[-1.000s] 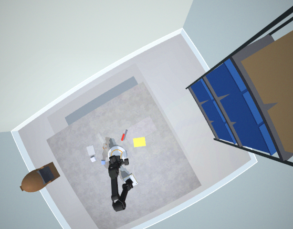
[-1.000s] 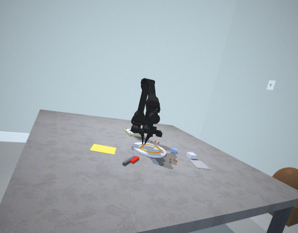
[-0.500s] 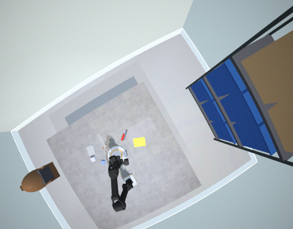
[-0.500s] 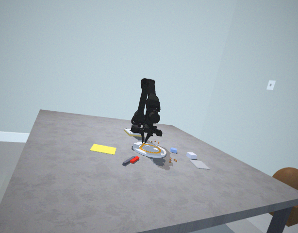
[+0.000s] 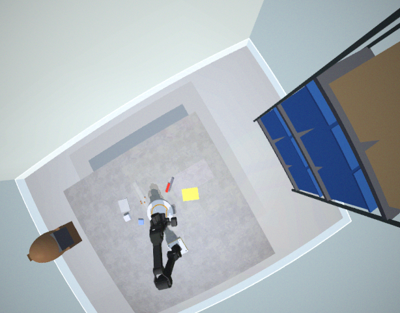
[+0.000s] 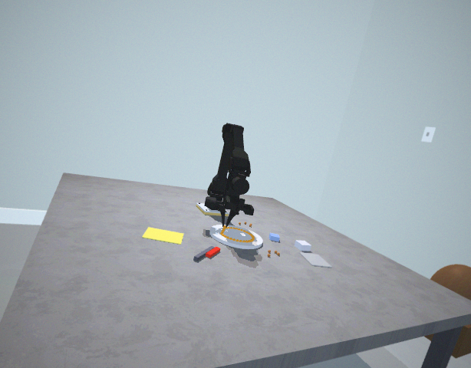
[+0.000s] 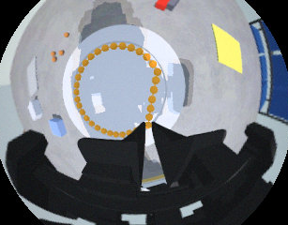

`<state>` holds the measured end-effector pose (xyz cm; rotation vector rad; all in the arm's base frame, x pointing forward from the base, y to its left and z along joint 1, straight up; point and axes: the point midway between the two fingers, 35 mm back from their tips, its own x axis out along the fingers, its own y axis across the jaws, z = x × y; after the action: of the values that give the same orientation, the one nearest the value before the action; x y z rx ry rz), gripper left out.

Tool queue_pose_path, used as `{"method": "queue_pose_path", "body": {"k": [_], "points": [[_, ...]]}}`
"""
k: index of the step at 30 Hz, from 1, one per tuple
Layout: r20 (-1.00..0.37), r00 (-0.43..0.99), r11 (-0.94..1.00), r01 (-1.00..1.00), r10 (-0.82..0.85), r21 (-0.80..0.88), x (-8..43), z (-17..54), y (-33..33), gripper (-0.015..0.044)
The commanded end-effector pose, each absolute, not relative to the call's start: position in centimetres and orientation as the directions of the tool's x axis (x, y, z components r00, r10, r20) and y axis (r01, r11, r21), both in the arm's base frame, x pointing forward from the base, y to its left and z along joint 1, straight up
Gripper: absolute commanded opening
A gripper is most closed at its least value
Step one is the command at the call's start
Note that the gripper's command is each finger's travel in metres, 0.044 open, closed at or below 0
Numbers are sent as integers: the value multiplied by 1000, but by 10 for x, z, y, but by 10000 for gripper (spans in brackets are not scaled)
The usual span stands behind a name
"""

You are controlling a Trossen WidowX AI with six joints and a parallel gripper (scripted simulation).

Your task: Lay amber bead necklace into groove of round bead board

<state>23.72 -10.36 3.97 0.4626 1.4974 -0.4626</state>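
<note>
The amber bead necklace [image 5: 159,204] [image 6: 238,241] [image 7: 76,91] is a loop on the round bead board [image 6: 259,241] [image 7: 69,89], which is pale with a ring groove. In the wrist view its left and far sides follow the groove. Its right side cuts inward, nearly straight, leaving the groove's right edge bare. My gripper [image 6: 225,226] [image 7: 147,124] is shut on a bead at the near end of that straight stretch. In the exterior view that part of the strand rises slightly to the fingertips. The nearest part of the groove is hidden behind the fingers.
Small loose orange beads [image 6: 268,255] [image 7: 61,52] and a blue block [image 5: 141,221] [image 6: 274,238] lie beside the board. Farther out are a white block [image 6: 302,245], a grey plate [image 6: 315,259], a red stick [image 5: 167,187] [image 6: 212,252] against a dark one, and a yellow sheet [image 5: 190,193] [image 6: 163,234].
</note>
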Motion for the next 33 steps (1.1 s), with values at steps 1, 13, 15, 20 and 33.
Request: {"method": "queue_pose_path", "body": {"k": [1,13,15,20,33], "points": [[-1000,20,831,556,-11,2,237,36,-104,0],[-1000,22,830,558,-7,7,237,39,-104,315],[-1000,21,830,558,-8,5,237,41,-104,367],[-1000,19,831,557,-9,3,236,42,-103,440],[-1000,20,831,556,-10,2,236,44,-103,440]]}}
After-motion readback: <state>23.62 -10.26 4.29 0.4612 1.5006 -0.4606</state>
